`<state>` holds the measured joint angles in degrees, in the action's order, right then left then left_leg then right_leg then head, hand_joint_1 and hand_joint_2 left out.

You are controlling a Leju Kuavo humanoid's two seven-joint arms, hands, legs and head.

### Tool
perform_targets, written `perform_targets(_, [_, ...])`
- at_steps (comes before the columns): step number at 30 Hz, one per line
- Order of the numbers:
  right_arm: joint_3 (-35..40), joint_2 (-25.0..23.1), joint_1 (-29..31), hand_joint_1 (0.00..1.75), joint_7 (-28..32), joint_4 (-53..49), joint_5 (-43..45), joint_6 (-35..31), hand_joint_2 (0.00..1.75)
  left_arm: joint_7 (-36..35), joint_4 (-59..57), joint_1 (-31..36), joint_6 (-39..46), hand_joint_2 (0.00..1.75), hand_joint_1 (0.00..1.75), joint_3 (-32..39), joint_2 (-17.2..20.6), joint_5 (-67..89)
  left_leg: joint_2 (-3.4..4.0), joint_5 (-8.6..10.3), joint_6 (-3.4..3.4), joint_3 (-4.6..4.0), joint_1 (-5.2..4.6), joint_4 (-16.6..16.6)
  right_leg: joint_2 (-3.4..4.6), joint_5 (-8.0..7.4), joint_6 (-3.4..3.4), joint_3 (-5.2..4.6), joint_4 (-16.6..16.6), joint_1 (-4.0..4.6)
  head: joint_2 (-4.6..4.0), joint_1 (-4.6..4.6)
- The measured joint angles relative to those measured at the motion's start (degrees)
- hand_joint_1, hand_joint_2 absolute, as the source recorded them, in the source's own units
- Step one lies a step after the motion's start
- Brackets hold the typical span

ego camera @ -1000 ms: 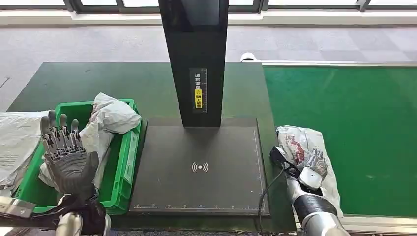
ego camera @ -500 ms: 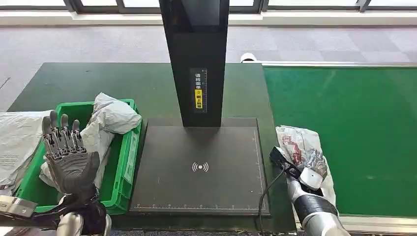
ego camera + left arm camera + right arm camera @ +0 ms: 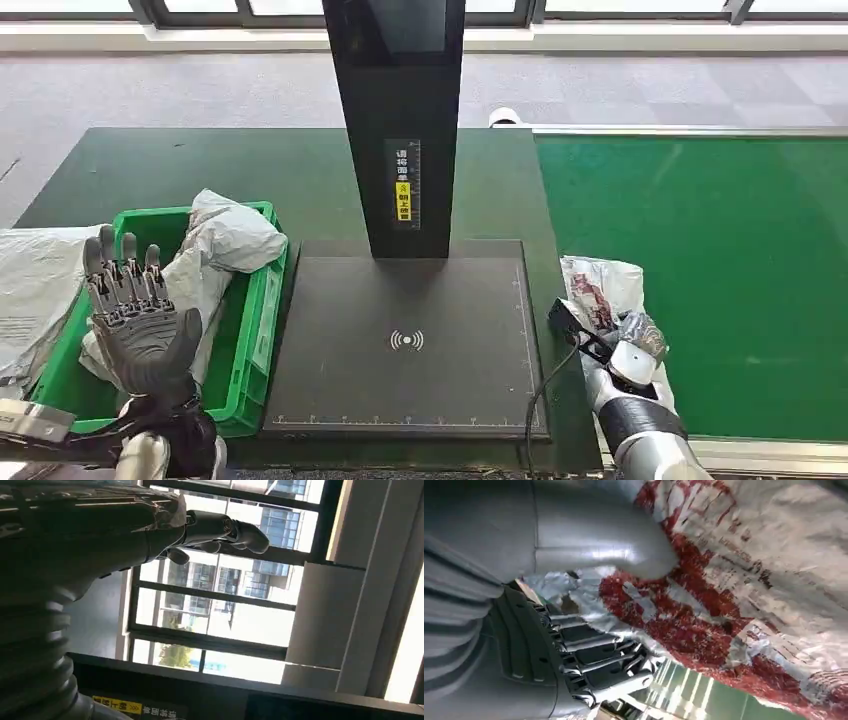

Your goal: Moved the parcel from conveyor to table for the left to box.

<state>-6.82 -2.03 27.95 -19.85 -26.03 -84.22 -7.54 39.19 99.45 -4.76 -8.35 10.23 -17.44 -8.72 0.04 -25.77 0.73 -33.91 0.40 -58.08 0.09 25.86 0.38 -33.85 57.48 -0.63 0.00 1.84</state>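
The parcel (image 3: 606,288), a crinkled silver bag with red print, lies at the conveyor's (image 3: 730,270) left edge beside the black scanning table (image 3: 405,400). My right hand (image 3: 634,345) grips its near end. In the right wrist view the thumb (image 3: 604,540) presses on the red-printed film (image 3: 744,585) and the dark fingers (image 3: 594,665) curl around the bag's edge. My left hand (image 3: 135,315) stands upright and open over the near left corner of the green box (image 3: 262,300), holding nothing. Its fingers (image 3: 230,530) are spread against the windows in the left wrist view.
The green box holds a grey-white bag (image 3: 225,245). Another grey bag (image 3: 35,285) lies left of it. A tall black column (image 3: 400,130) rises behind the scan plate. A black cable (image 3: 545,385) runs by my right wrist.
The parcel has bunched up and its right side has drawn in leftward under my right hand, which has tightened on it. My left hand has stayed where it was.
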Motion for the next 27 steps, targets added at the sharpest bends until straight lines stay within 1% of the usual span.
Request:
perform_targets(3, [0.0, 0.0, -0.7, 1.75, 0.0, -2.5, -0.1, -7.0, 1.75, 0.2, 0.7, -0.1, 0.4, 1.75, 0.00, 0.1, 0.0, -0.1, -0.02, 0.01, 0.00, -0.08, 0.00, 0.0, -0.01, -0.01, -0.01, -0.08, 0.0, 0.00, 0.00, 0.00])
perform_targets(8, [-0.3, -0.1, -1.9, 1.75, -0.5, -7.1, -0.3, -6.8, 1.75, 0.2, 0.9, -0.1, 0.3, 1.75, 0.00, 0.1, 0.0, -0.2, -0.03, 0.00, 0.01, -0.09, 0.00, 0.0, -0.01, 0.00, -0.01, -0.09, 0.0, 0.00, 0.00, 0.00])
perform_targets(13, [-0.4, -0.1, -2.7, 1.75, -0.5, -9.1, -0.4, -7.0, 1.75, 0.1, 0.9, -0.1, 0.2, 1.75, 0.00, 0.1, 0.0, -0.2, -0.02, 0.00, 0.01, -0.11, 0.00, 0.0, -0.01, 0.00, -0.01, -0.13, 0.0, 0.01, 0.00, 0.00])
perform_targets(16, [-0.7, -0.2, -3.0, 1.75, 0.2, -9.7, -0.7, -9.1, 1.75, 0.1, 0.9, -0.1, 0.2, 1.75, 0.00, 0.1, 0.0, -0.2, -0.03, 0.00, 0.01, -0.12, 0.00, 0.0, -0.01, 0.00, -0.01, -0.13, 0.0, 0.00, 0.00, 0.00])
perform_targets(18, [-0.9, -0.3, -3.2, 1.75, 0.8, -10.7, -0.6, -11.7, 1.75, 0.0, 1.0, -0.2, 0.2, 1.75, 0.00, 0.1, 0.0, -0.2, -0.03, 0.00, 0.01, -0.13, 0.00, 0.0, -0.01, 0.00, -0.01, -0.13, 0.0, 0.00, 0.00, 0.00])
perform_targets(19, [-1.0, -0.5, -3.7, 1.75, 1.6, -11.7, -0.6, -13.3, 1.75, 0.0, 1.1, -0.2, 0.2, 1.75, 0.00, 0.1, 0.0, -0.2, -0.03, 0.00, 0.01, -0.13, 0.00, 0.0, -0.01, 0.00, -0.01, -0.13, 0.0, 0.00, 0.02, 0.00])
perform_targets(22, [-1.8, -1.5, -5.9, 1.75, 7.1, -18.7, 0.5, -21.9, 1.75, -0.2, 2.0, -0.3, 0.6, 1.75, 0.00, 0.2, 0.0, -0.3, -0.04, 0.00, 0.01, -0.14, 0.00, 0.0, -0.02, 0.00, -0.01, -0.14, 0.0, 0.01, 0.00, 0.00])
perform_targets(26, [-1.9, -3.0, -9.1, 1.75, 12.6, -28.6, 1.6, -27.1, 1.75, -0.3, 2.2, -0.3, 0.7, 1.75, 0.00, 0.2, 0.0, -0.4, -0.04, -0.01, 0.02, -0.15, 0.01, 0.0, -0.02, 0.02, -0.02, -0.18, 0.0, 0.02, 0.00, 0.00])
perform_targets(27, [-1.9, -3.6, -10.3, 1.75, 14.8, -32.2, 2.4, -29.1, 1.75, -0.3, 2.2, -0.3, 0.7, 1.75, 0.00, 0.2, 0.0, -0.4, -0.05, -0.01, 0.02, -0.16, 0.01, 0.0, -0.02, 0.04, -0.02, -0.19, 0.0, 0.01, 0.00, 0.00])
